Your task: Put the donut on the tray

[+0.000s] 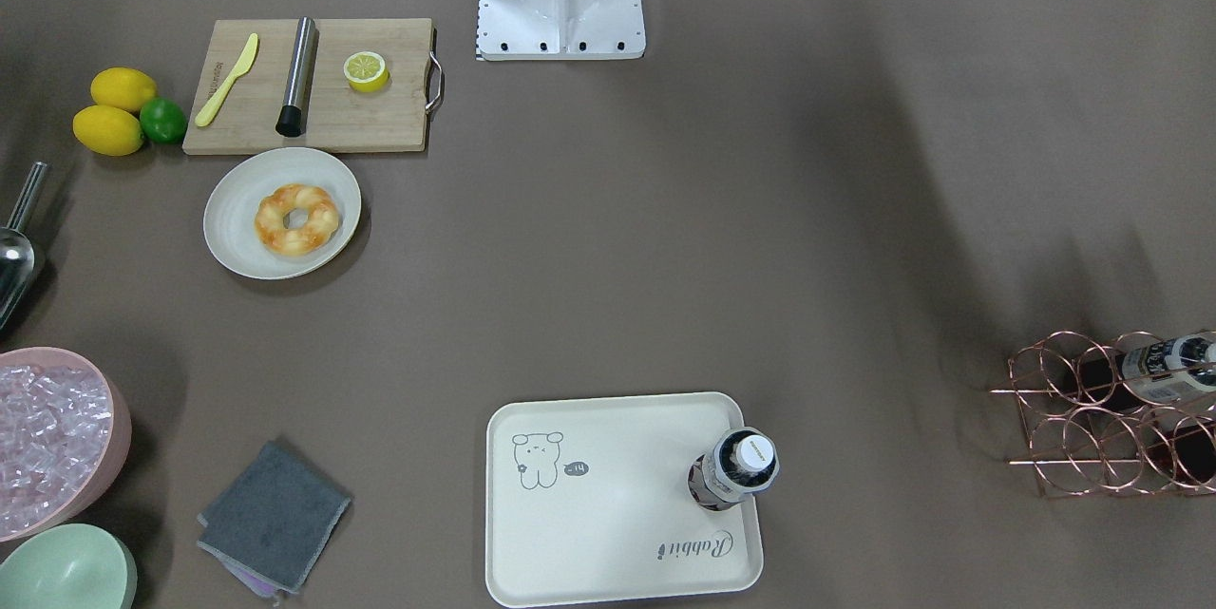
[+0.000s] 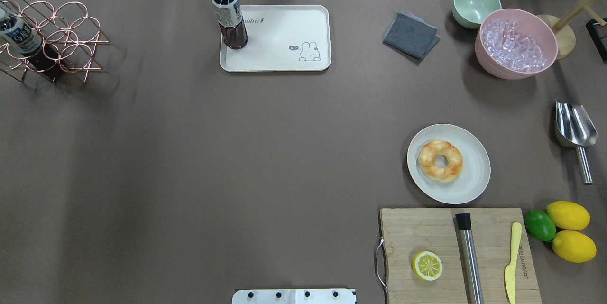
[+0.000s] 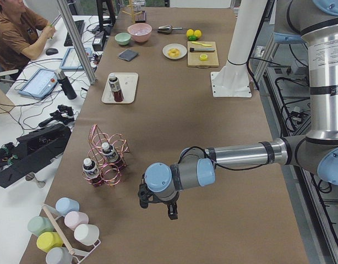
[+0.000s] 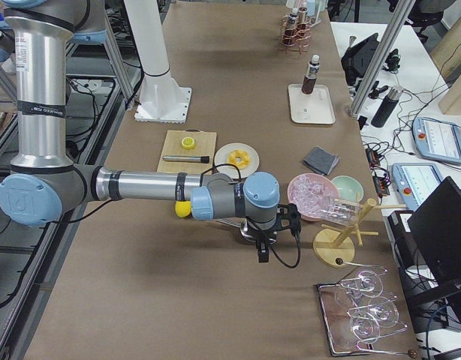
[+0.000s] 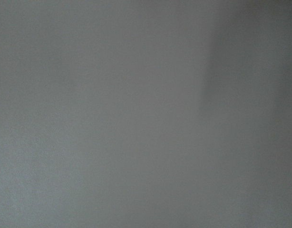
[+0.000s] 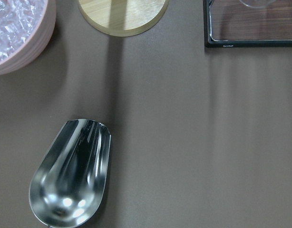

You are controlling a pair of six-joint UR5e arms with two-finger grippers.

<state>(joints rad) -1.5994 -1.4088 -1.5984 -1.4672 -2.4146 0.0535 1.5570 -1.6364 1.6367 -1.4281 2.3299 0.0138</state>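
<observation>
The golden-orange donut (image 1: 296,218) (image 2: 440,160) lies on a round off-white plate (image 1: 233,229) (image 2: 469,185). The cream-white tray (image 1: 608,533) (image 2: 284,24) with the rabbit drawing sits at the table's far middle, and a dark drink bottle (image 1: 733,468) (image 2: 229,17) stands on one corner of it. My left gripper (image 3: 157,208) shows only in the exterior left view, low over bare table far from both. My right gripper (image 4: 262,251) shows only in the exterior right view, above a steel scoop (image 6: 72,173). I cannot tell whether either is open or shut.
A wooden cutting board (image 2: 488,228) carries a halved lemon (image 2: 427,265), a steel rod and a yellow knife. Lemons and a lime (image 2: 539,225) lie beside it. A pink bowl of ice (image 2: 517,50), a green bowl, a grey cloth (image 2: 410,35) and a copper wire rack (image 2: 52,38) stand around.
</observation>
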